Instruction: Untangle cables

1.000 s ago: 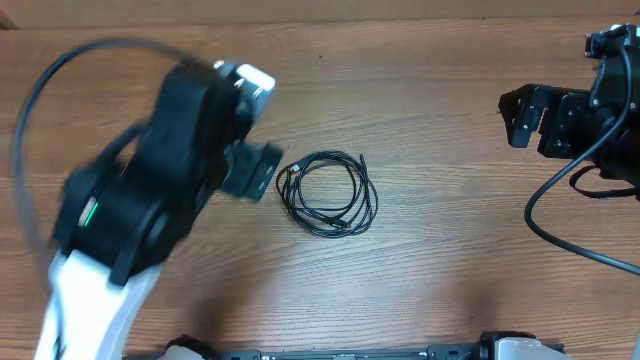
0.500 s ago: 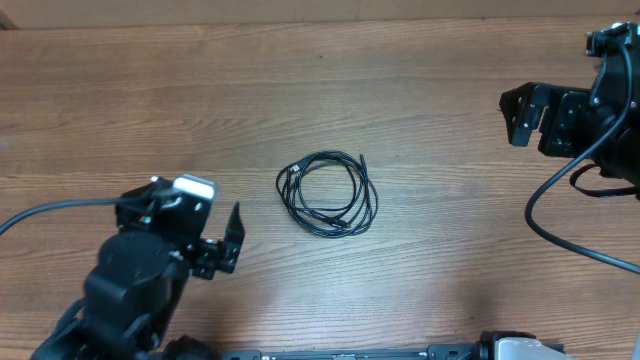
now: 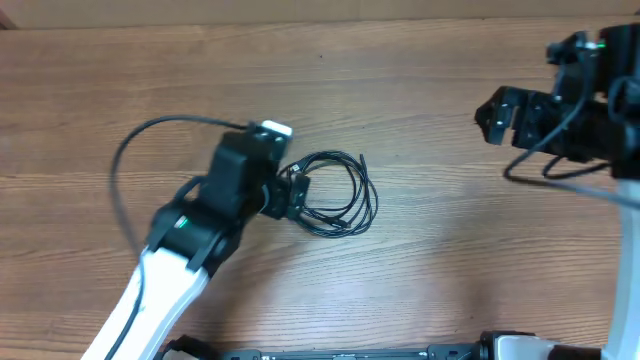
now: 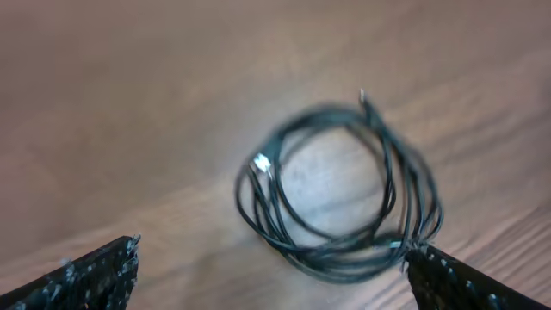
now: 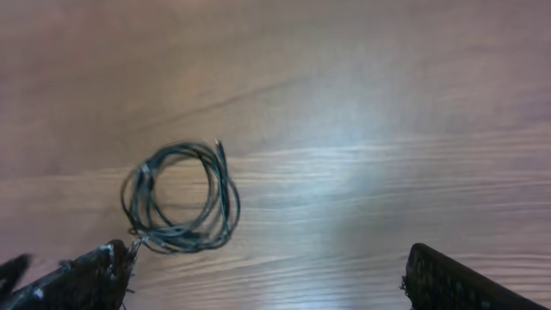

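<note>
The cables (image 3: 371, 198) are thin black cords lying in one round coil in the middle of the wooden table. My left gripper (image 3: 292, 195) hovers over the coil's left edge, open. In the left wrist view the coil (image 4: 327, 263) lies just ahead of and between the two wide-apart fingertips (image 4: 96, 274), and a silvery plug end shows on its left side. My right gripper (image 3: 496, 117) hangs open at the upper right, well away from the coil. In the right wrist view the coil (image 5: 225, 200) lies at the left, near the left fingertip (image 5: 82, 280).
The wooden table (image 3: 450, 260) is bare around the coil. A thick black arm cable (image 3: 130, 170) loops out to the left of the left arm. The robot base (image 3: 500, 348) sits along the near edge.
The left arm pulled back to the lower left, then swung in again, and its gripper now sits at the coil's left edge. The right arm has shifted slightly left. The coil has not moved.
</note>
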`<state>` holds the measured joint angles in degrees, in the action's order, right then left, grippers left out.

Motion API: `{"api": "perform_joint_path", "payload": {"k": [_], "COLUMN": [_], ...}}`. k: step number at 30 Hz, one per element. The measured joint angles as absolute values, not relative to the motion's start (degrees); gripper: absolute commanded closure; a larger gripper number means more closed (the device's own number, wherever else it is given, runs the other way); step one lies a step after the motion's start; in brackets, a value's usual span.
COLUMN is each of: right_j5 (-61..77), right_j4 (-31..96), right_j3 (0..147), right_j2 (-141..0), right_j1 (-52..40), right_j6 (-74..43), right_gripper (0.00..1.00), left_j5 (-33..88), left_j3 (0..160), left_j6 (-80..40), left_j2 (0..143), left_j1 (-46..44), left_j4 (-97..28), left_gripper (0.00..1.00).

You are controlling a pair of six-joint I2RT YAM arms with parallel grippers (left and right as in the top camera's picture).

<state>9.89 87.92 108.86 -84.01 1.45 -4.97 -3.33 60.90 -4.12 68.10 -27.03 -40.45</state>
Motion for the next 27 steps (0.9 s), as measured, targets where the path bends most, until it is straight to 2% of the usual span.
{"api": "perform_joint_path", "payload": {"k": [7, 12, 20, 27], "right_j5": [10.09, 9.74, 9.39, 9.13], "right_j4": [74.19, 68.38, 66.98, 66.92], "right_j3": [90.11, 81.01, 78.94, 78.94], "right_j2": [-85.84, -85.91, -85.82, -85.82], "right_j1": [1.43, 1.45, 1.45, 1.45], "right_j6": [-8.08, -11.38, -13.13, -13.45], "right_gripper": [0.00, 0.00, 0.00, 0.00], "left_j5": [-0.10, 0.62, 3.25, 5.69], "left_j3": [60.36, 60.25, 60.25, 60.25], "left_j6": [-3.90, -3.97, -7.86, -21.19], "left_j2": [83.59, 87.44, 87.66, 87.66], "left_j1": [-27.03, -27.03, -27.03, -27.03], "left_j4": [-35.51, -35.57, -41.52, -48.23], "left_gripper": [0.00, 0.00, 0.00, 0.00]}}
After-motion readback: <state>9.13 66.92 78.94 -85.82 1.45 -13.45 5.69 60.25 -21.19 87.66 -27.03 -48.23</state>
